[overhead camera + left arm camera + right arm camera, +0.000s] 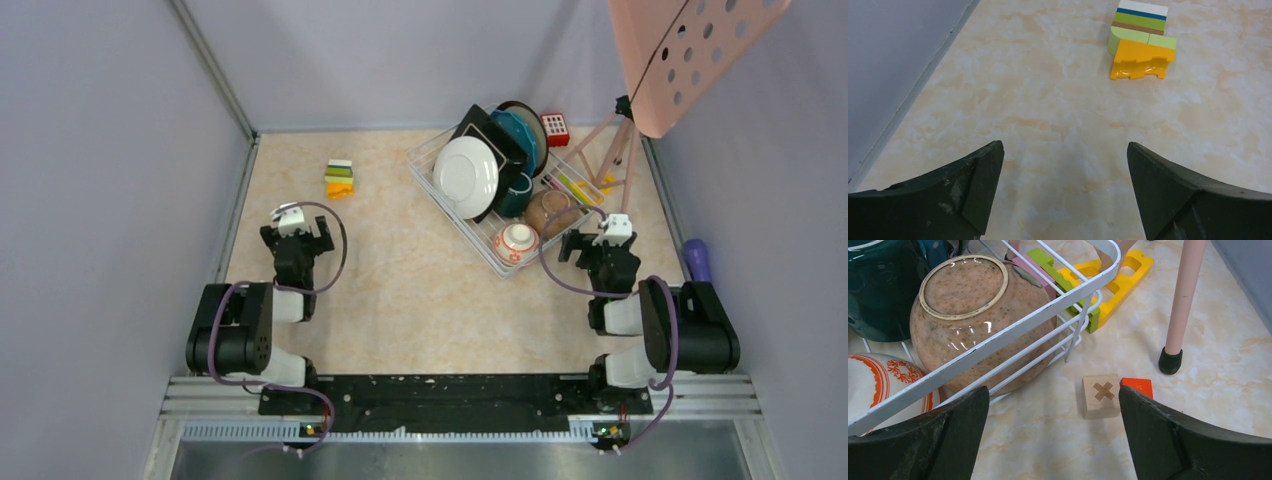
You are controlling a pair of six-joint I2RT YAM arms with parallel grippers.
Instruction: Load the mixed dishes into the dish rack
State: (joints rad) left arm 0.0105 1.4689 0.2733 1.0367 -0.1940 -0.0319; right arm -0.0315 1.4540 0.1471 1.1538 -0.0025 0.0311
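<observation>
The white wire dish rack [452,220] stands at the back right with the mixed dishes in it. A white plate [466,176] stands on edge. Behind it are a dark square plate [478,124] and a blue plate [520,135]. A teal mug [517,192], a brown bowl [548,212] and an orange-patterned bowl [517,241] fill the near end. In the right wrist view the brown bowl [968,315] lies tipped against the rack's rim [1013,332]. My right gripper [1053,395] is open and empty just outside that rim. My left gripper [1064,147] is open and empty over bare table.
A stack of coloured blocks [1140,42] lies ahead of the left gripper. A wooden cube marked X [1100,396] and a red block [1137,386] sit by the right gripper. A pink stand's leg [1180,305] is beside them. A red toy cube [555,128] is behind the rack.
</observation>
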